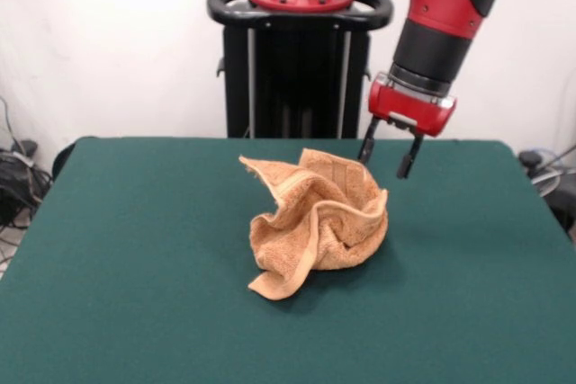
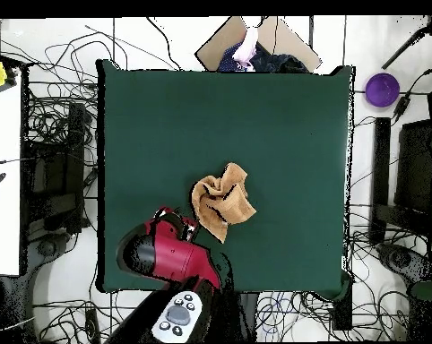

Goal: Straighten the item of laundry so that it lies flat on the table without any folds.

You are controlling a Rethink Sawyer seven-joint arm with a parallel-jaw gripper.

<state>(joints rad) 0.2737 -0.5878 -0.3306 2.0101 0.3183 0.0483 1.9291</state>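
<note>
Towel (image 1: 317, 222) bunched on table (image 1: 135, 249), located below and to picture-left of gripper (image 1: 391, 157) in front view, gripper held above table surface just beside towel's far edge, pedestal (image 1: 297, 69) positioned behind gripper

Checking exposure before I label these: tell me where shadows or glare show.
Front view: the towel casts a soft shadow on the table toward the picture's right; the wall behind is washed bright. Overhead view: the table looks evenly lit, no glare.
</note>
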